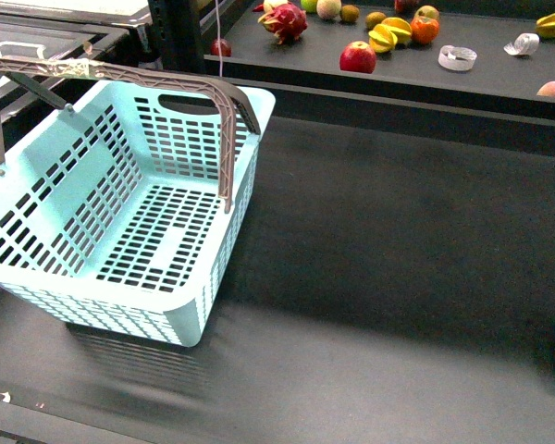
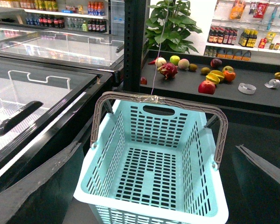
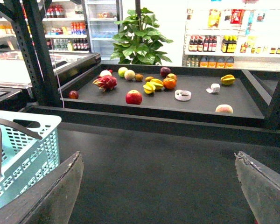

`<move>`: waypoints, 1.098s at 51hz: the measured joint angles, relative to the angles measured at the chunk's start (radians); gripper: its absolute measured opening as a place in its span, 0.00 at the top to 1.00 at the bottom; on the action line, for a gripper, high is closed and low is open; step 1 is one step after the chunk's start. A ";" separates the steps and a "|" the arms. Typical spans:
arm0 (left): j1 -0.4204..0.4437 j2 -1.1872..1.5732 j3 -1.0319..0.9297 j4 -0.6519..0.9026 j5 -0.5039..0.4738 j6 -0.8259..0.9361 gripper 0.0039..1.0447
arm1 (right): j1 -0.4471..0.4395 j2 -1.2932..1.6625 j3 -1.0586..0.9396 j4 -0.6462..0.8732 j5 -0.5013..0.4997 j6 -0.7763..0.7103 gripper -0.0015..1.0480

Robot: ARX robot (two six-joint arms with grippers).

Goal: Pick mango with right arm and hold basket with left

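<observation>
Dark table point(image 1: 398, 277), turquoise slotted basket point(image 1: 120, 222) (handles point(image 1: 229, 153) up), left pincer point(image 2: 157, 145) released, right pincer point(image 3: 157, 154) released

Legible text: none. Labels on shelf bottles point(image 3: 210, 44) and hanging packets point(image 2: 238, 9): present, too small and blurred to read.

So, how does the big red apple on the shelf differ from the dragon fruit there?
The red apple is round and smooth; the dragon fruit is longer, with leafy scales. The apple lies nearer the front edge of the shelf; the dragon fruit lies further back and left. Both are reddish.
</observation>
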 joint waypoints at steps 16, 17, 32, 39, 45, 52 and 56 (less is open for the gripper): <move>0.000 0.000 0.000 0.000 0.000 0.000 0.05 | 0.000 0.000 0.000 0.000 0.000 0.000 0.08; 0.000 0.000 0.000 0.000 0.000 0.000 0.05 | 0.000 0.000 0.000 0.000 0.000 0.000 0.08; 0.000 0.000 0.000 0.000 0.000 0.000 0.05 | 0.000 0.000 0.000 0.000 0.000 0.000 0.08; 0.000 0.000 0.000 0.000 0.000 0.000 0.05 | 0.000 0.000 0.000 0.000 0.000 0.000 0.08; 0.000 0.000 0.000 0.000 0.000 0.000 0.05 | 0.000 0.000 0.000 0.000 0.000 0.000 0.08; -0.178 0.155 -0.005 0.286 -0.419 -0.076 0.05 | 0.000 0.000 0.000 0.000 0.001 0.000 0.08; -0.289 0.446 0.000 0.552 -0.589 -0.159 0.05 | 0.000 0.000 0.000 0.000 0.000 0.000 0.08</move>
